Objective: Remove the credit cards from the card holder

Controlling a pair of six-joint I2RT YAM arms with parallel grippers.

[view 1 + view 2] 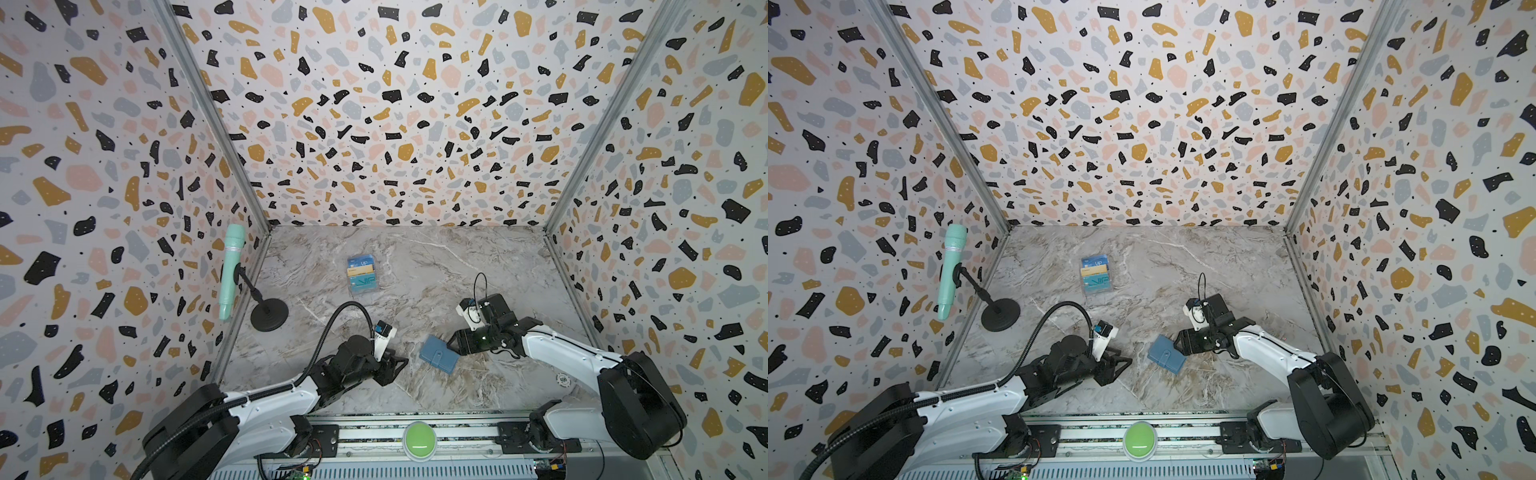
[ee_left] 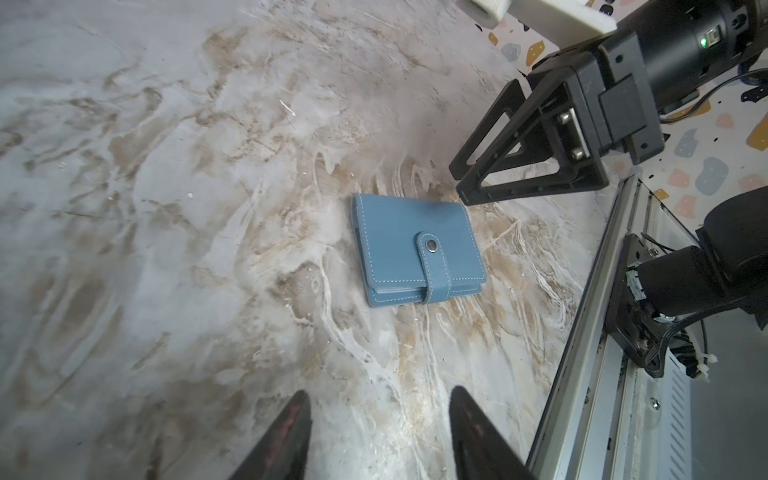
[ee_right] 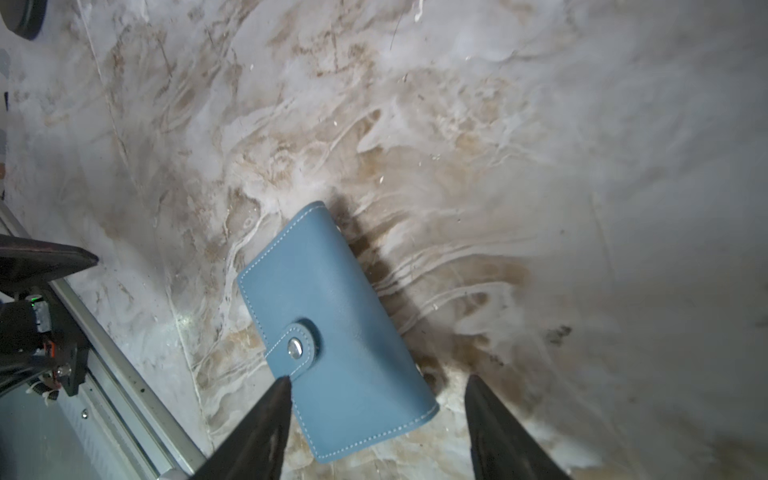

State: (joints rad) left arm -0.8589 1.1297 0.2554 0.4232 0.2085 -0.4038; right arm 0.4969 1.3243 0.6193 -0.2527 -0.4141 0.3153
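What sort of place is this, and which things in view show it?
Probably a robot test booth: patterned panel walls box in a marble-look tabletop, and the left arm and right arm sit on a metal rail, beside a green button.

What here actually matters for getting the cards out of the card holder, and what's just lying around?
For the job: card holder, snapped shut, its cards hidden; left gripper; right gripper.
Lying about: clear rack of cards; mint microphone on its stand; green button; small round disc.
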